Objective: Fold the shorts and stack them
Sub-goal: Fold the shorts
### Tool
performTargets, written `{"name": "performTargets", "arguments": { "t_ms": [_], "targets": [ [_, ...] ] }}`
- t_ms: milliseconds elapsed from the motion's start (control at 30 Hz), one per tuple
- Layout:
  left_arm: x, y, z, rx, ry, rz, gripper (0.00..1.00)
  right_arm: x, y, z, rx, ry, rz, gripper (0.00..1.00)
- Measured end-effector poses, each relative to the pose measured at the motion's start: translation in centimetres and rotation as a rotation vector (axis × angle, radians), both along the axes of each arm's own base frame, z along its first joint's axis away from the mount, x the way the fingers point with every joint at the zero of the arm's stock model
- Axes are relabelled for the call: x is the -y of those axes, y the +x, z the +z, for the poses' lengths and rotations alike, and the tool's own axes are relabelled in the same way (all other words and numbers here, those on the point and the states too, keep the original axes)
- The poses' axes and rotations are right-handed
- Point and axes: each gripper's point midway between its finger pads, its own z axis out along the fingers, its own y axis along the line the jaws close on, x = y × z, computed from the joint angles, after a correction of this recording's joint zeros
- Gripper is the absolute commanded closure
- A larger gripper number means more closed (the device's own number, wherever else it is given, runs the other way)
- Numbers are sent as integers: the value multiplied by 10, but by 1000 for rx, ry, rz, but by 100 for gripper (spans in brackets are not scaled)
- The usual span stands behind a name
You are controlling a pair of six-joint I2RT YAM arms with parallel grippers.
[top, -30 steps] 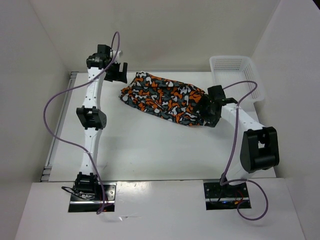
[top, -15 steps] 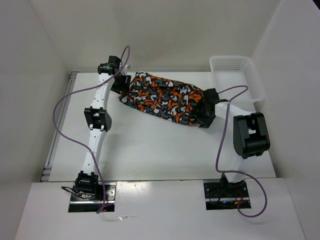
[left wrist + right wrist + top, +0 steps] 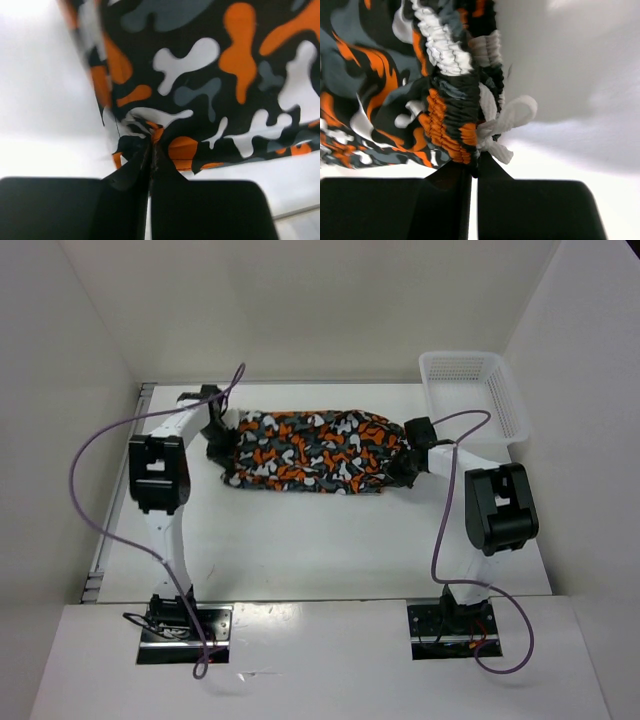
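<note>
The shorts (image 3: 315, 450), printed in orange, black, grey and white blotches, lie stretched across the back of the table between both arms. My left gripper (image 3: 228, 445) is shut on the shorts' left hem edge (image 3: 152, 137), the cloth bunched between the jaws. My right gripper (image 3: 405, 465) is shut on the ruffled elastic waistband (image 3: 452, 130) at the right end. The white drawstring bow (image 3: 507, 120) hangs just beside the right jaws. The shorts (image 3: 210, 70) fill most of the left wrist view.
A white mesh basket (image 3: 472, 390) stands at the back right corner, just behind the right arm. White walls close in the table on three sides. Purple cables loop over both arms.
Both grippers have shut on the ends of the shorts. The left arm swung down and toward the front to the left hem; the shorts turned from a slant to lying level and pulled straight.
</note>
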Motion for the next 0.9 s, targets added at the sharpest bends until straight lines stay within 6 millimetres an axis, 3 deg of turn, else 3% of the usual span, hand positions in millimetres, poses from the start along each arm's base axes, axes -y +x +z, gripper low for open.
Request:
{"name": "performTargets", "arguments": {
  "t_ms": [67,133,200,267,300,433,533,633,800,900],
  "targets": [
    [-8,-58,6,-41,17,13,100,-4,-6,4,-4,12,36,100],
    [-11,-103,17,-62,25,19,98,-7,-17,10,-18,15,76,100],
    [-9,-125,27,-50,20,17,89,-6,-30,14,-48,8,110,100],
    [-10,-137,32,-33,17,21,74,-4,-45,16,-84,-1,142,100],
    [-12,-144,34,-32,27,16,60,-1,-52,16,-107,-20,156,100],
    [-26,-173,40,-56,71,39,36,15,-80,12,-204,-91,195,100],
    [-35,-168,51,7,111,52,34,20,-91,12,-239,-114,222,100],
    [-32,-138,66,131,172,26,29,22,-95,12,-250,-121,244,100],
    [11,-70,88,386,243,-75,29,21,-96,13,-251,-118,262,100],
    [37,-55,79,443,261,-126,29,19,-95,12,-246,-105,264,100]
  ]
}}
